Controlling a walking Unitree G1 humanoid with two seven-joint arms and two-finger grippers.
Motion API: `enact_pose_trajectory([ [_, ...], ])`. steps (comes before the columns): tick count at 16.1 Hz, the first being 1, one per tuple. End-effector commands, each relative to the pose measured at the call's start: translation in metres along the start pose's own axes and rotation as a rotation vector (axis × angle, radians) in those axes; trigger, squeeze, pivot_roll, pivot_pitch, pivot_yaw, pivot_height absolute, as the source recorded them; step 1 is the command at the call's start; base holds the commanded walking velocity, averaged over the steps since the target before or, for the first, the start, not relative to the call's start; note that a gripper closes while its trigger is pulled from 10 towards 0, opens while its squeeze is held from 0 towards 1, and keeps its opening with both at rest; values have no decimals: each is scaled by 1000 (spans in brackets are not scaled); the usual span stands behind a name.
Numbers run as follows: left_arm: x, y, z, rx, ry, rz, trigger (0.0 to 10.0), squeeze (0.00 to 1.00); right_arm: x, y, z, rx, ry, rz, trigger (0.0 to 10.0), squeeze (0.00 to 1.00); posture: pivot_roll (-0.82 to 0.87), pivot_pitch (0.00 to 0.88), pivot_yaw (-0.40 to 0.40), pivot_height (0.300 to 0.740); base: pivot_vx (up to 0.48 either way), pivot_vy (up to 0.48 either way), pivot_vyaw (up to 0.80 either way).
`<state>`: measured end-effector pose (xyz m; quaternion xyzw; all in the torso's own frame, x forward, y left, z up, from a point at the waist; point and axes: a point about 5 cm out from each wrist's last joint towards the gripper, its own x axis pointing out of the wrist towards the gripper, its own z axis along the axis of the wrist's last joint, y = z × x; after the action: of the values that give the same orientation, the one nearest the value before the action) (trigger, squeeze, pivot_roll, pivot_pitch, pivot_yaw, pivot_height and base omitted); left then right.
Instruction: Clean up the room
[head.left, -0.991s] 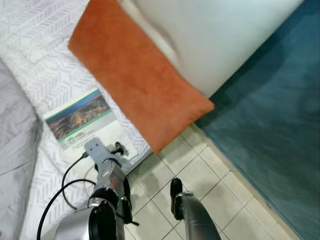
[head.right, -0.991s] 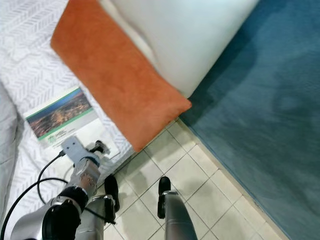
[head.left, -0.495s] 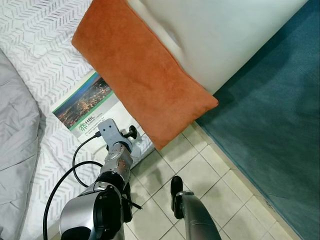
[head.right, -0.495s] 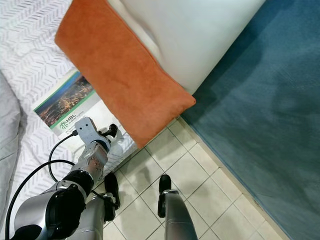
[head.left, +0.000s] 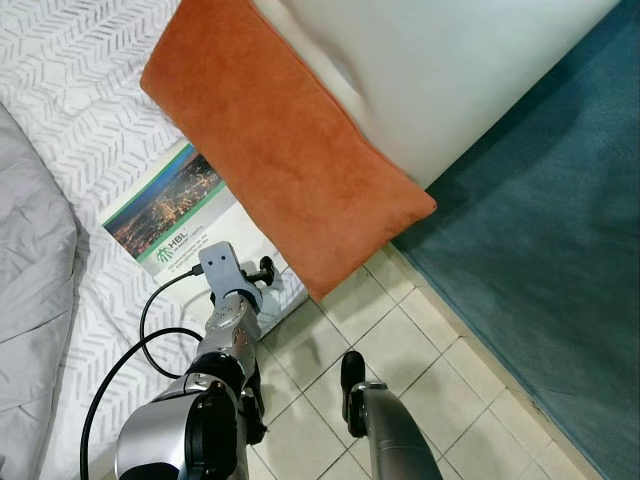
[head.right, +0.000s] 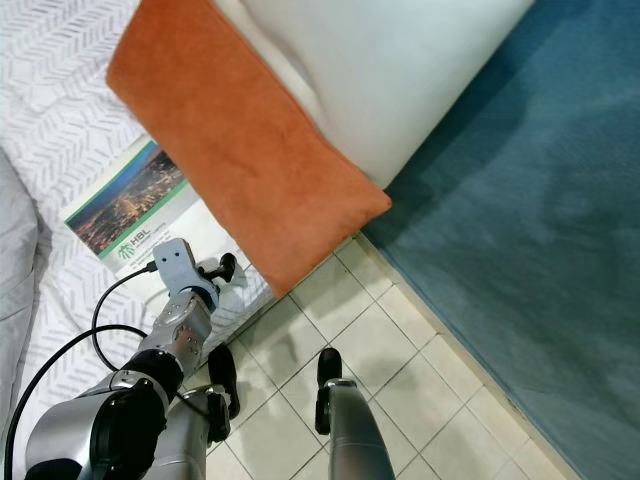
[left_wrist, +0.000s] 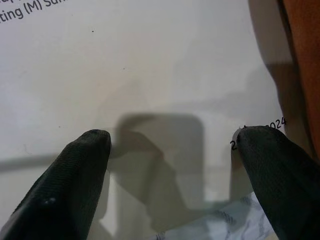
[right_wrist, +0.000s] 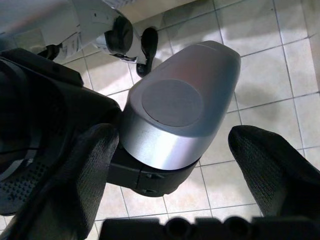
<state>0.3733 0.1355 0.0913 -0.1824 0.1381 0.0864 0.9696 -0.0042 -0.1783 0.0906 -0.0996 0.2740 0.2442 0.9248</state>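
1. Beige floor tiles (head.left: 400, 340) filled the lower middle of the head views, with a teal wall (head.left: 560, 250) at the right and a bed (head.left: 60, 110) in a white chevron cover at the upper left.
2. An orange pillow (head.left: 280, 150) lay diagonally across the bed's edge, its lower corner hanging over the tiles; a white cushion (head.left: 430, 70) sat at the top, touching the pillow.
3. A booklet (head.left: 185, 225) with a city-lights cover lay on the bed at centre left, one edge tucked under the pillow.
4. The left arm reached forward from the lower left, a black cable looping beside it, its wrist over the booklet's lower white part.
5. The left wrist view added the close detail: the left end effector (left_wrist: 170, 150) hovered with fingers spread apart just above the white page, its shadow falling between them, the pillow's orange edge to one side.
6. The right arm hung low at the bottom centre over the tiles.
7. The right wrist view showed the right end effector (right_wrist: 170, 165) with fingers parted, holding nothing, and the robot's silver body (right_wrist: 175, 110) above the tiles.
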Motion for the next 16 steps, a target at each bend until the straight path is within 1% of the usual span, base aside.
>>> enact_pose_trajectory([
  [1, -7, 29, -27, 5, 91, 106, 10000, 0, -2, 3, -11, 30, 57, 9, 10000, 0, -437, 694, -107, 740, 0, 0, 0],
  [2, -6, 36, -24, 0, 78, 131, 10000, 0, -1, 2, -12, 28, 57, 11, 10000, 0, -436, 698, -108, 740, 0, 0, 0],
  [3, -7, 50, -21, 10, 58, 180, 10000, 0, -1, 2, -13, 26, 61, 15, 10000, 0, -433, 696, -109, 740, 0, 0, 0],
  [4, -8, 60, -21, 13, 51, 215, 10000, 0, 0, 1, -14, 26, 63, 16, 10000, 0, -431, 694, -110, 740, 0, 0, 0],
  [5, -10, 68, -23, 16, 54, 237, 10000, 0, 1, 0, -14, 24, 63, 18, 10000, 0, -431, 695, -110, 740, 0, 0, 0],
  [7, -11, 74, -23, 15, 55, 255, 10000, 0, 2, 0, -14, 22, 63, 19, 10000, 0, -429, 692, -110, 740, 0, 0, 0],
  [8, -11, 79, -23, 29, 52, 262, 10000, 0, 2, 0, -14, 22, 64, 19, 10000, 0, -427, 691, -110, 740, 0, 0, 0],
  [9, -12, 80, -23, 32, 51, 264, 10000, 0, 2, 0, -15, 21, 64, 19, 10000, 0, -427, 691, -110, 740, 0, 0, 0],
  [10, -12, 80, -23, 40, 53, 256, 10000, 0, 3, 0, -15, 21, 64, 20, 10000, 0, -421, 694, -106, 740, 0, 0, 0],
  [13, -11, 43, -38, 98, 113, 77, 10000, 0, 6, 1, -16, 22, 61, 28, 10000, 0, -418, 691, -109, 740, 0, 0, 0],
  [15, -12, 34, -43, 125, 129, 24, 10000, 0, 7, 1, -16, 23, 59, 29, 10000, 0, -415, 688, -106, 740, 0, 0, 0],
  [16, -14, 33, -48, 155, 145, -11, 10000, 0, 8, 2, -16, 24, 57, 29, 10000, 0, -405, 690, -99, 740, 0, 0, 0],
])
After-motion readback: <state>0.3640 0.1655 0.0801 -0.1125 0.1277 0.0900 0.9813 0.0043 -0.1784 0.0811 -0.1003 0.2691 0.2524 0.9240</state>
